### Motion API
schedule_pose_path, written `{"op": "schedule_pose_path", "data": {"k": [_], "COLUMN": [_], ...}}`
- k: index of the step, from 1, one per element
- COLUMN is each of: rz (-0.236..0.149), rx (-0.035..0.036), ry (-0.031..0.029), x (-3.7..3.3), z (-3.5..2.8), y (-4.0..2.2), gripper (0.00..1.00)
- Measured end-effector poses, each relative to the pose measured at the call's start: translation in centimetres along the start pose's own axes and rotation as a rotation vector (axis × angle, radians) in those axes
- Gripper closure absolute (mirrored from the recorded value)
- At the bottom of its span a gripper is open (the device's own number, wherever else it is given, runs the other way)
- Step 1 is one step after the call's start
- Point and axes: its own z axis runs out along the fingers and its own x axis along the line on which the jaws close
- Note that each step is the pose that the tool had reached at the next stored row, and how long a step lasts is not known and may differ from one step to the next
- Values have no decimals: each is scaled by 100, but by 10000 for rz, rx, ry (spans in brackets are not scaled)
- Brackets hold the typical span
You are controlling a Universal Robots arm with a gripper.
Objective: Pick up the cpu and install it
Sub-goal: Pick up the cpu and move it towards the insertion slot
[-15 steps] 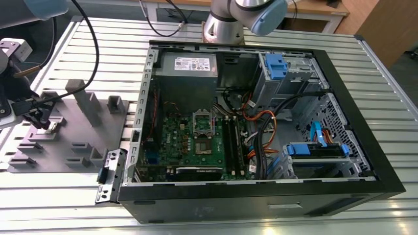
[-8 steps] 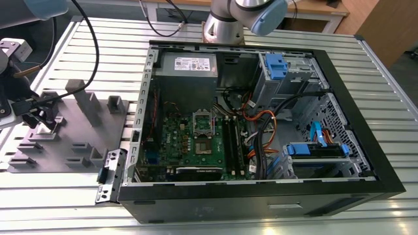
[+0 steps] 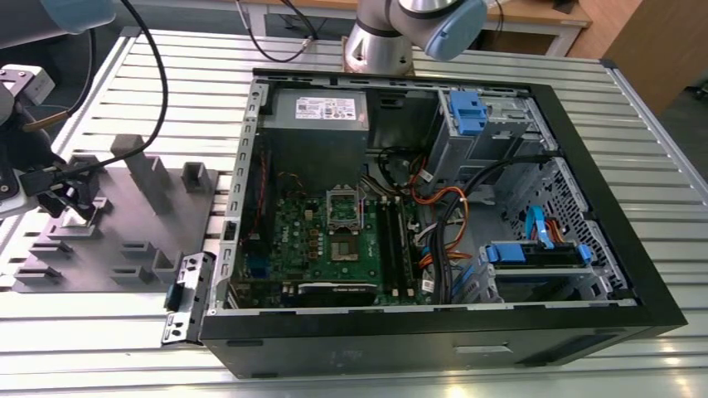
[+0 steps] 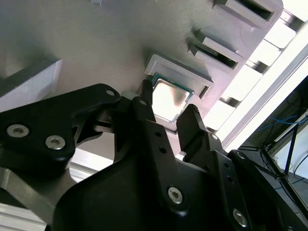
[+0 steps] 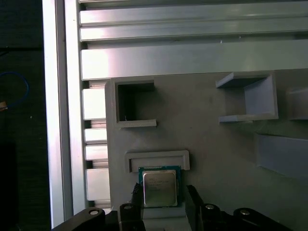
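Observation:
The cpu [image 5: 160,187] is a small square chip with a pale metal top. It lies flat in a shallow nest of the grey moulded tray [image 5: 216,159], seen in both wrist views. My gripper [image 5: 162,196] is low over it, and the black fingers [image 5: 137,195] stand on either side of the chip with a small gap, open. In the second wrist view the cpu [image 4: 168,98] shows between the fingertips of the gripper [image 4: 168,109]. In the exterior view the gripper [image 3: 69,207] hangs over the tray [image 3: 144,224], at that view's left.
An open computer case [image 3: 443,332] lies to the exterior view's right of the tray. Inside are a green motherboard [image 3: 332,257] with a shiny socket frame [image 3: 345,209], cables and blue drive brackets [image 3: 536,253]. Upright tray blocks [image 3: 144,170] stand near the gripper. The table is slatted aluminium [image 3: 366,377].

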Motion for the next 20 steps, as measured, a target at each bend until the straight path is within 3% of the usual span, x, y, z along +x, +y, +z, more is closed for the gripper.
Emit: {"op": "schedule_pose_path", "data": {"k": [9, 10, 13, 20], "rz": [-4, -5, -5, -6], "rx": [0, 0, -1, 0], "ry": [1, 0, 0, 0], "x": [0, 0, 0, 1], "z": [0, 0, 1, 52], "y": [0, 0, 0, -2], "gripper": [52, 45, 45, 45]}}
